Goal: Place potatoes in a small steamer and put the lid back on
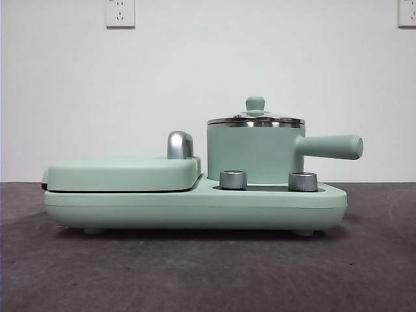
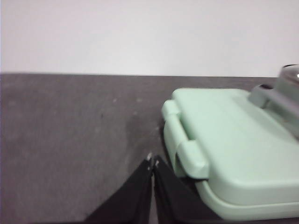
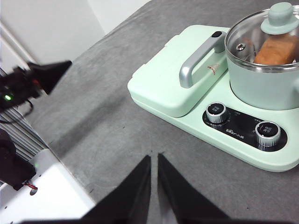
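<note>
A white wall (image 1: 208,84) with two sockets (image 1: 120,13) behind a grey table (image 1: 208,273).

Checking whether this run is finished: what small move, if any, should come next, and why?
Probably none beyond keeping both arms back. The brown piece of food shows through the glass lid, which sits on the small steamer. The left gripper and right gripper are shut, holding nothing, away from the pot.

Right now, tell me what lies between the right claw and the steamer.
In the right wrist view: bare grey table, then the appliance base with two knobs, before the steamer.
</note>
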